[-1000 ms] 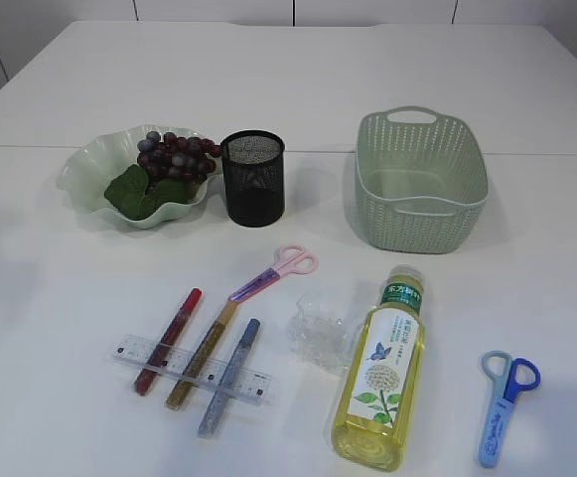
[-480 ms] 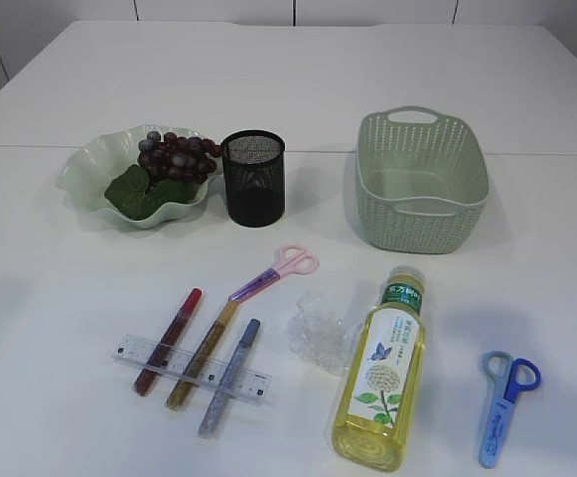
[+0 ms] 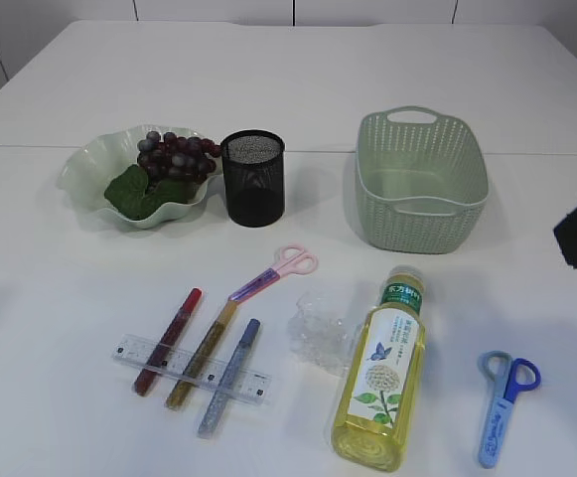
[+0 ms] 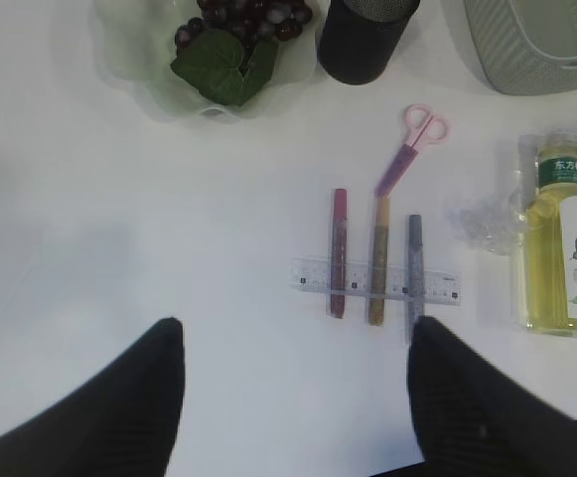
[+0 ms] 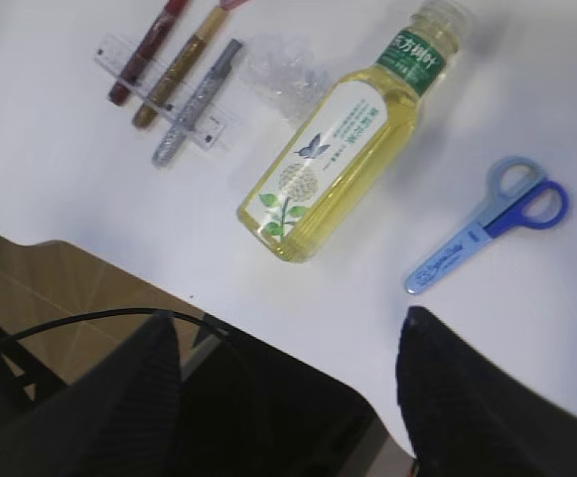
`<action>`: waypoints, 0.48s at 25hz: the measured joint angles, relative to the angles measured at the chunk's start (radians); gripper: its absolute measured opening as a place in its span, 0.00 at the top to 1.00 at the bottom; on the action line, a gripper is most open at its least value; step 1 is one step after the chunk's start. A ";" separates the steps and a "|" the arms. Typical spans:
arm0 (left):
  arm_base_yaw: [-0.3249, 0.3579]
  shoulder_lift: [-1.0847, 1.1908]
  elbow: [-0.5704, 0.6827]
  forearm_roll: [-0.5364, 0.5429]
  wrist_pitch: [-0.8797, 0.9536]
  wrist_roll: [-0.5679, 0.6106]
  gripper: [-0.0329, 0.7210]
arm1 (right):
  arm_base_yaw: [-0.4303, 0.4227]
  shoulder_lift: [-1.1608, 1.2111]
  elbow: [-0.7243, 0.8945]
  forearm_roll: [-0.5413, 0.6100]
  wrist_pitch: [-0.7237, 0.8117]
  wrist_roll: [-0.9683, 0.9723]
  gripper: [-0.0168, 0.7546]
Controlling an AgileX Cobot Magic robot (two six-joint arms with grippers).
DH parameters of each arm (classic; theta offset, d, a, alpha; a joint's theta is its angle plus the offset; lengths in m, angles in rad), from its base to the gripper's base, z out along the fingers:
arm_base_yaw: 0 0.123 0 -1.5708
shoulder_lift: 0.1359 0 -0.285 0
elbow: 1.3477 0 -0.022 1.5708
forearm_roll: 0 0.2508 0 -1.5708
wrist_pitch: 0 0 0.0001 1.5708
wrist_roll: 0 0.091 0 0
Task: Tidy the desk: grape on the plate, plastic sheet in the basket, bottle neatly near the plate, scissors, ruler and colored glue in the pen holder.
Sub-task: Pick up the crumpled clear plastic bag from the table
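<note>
On the white table [image 3: 60, 328], the pale green plate [image 3: 89, 169] held the grape [image 3: 177, 155] bunch and its leaves. Just right of the plate stood the black mesh pen holder [image 3: 253, 179], with nothing showing above its rim. Farther right, the green basket [image 3: 419, 179] was empty.

Nearer the front, three colored glue tubes [image 3: 209, 341] lay side by side across the clear ruler [image 3: 191, 369]. The pink scissors [image 3: 276, 271] lay just behind them, tip close to the middle tube. The crumpled plastic sheet [image 3: 317, 330] sat touching the left side of the bottle [image 3: 382, 370], which lay flat with its cap toward the basket. The blue scissors [image 3: 504, 402] lay well to the right.

The left tool [image 4: 293, 397] hung released above the table, grasping nothing. The right tool [image 5: 288, 397] was likewise spread wide and empty, out past the table's front edge.
</note>
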 joint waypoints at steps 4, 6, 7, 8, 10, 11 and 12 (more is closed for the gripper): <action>0.000 -0.006 0.000 0.000 0.000 0.000 0.28 | 0.190 0.104 -0.122 -0.161 0.002 0.164 0.29; 0.000 -0.006 0.000 0.000 0.000 0.000 0.28 | 0.271 0.172 -0.171 -0.253 0.003 0.254 0.29; 0.000 -0.006 0.000 0.000 0.000 0.000 0.28 | 0.320 0.216 -0.201 -0.292 0.003 0.289 0.29; 0.000 -0.006 0.000 0.000 0.000 0.000 0.28 | 0.352 0.256 -0.221 -0.323 0.003 0.313 0.29; 0.000 -0.006 0.000 0.000 0.000 0.000 0.28 | 0.410 0.353 -0.268 -0.380 0.003 0.346 0.29; 0.000 -0.006 0.000 0.000 0.000 0.000 0.28 | 0.436 0.398 -0.300 -0.389 0.003 0.353 0.29; 0.000 -0.006 0.000 0.000 0.000 0.000 0.28 | 0.448 0.442 -0.325 -0.395 0.003 0.357 0.29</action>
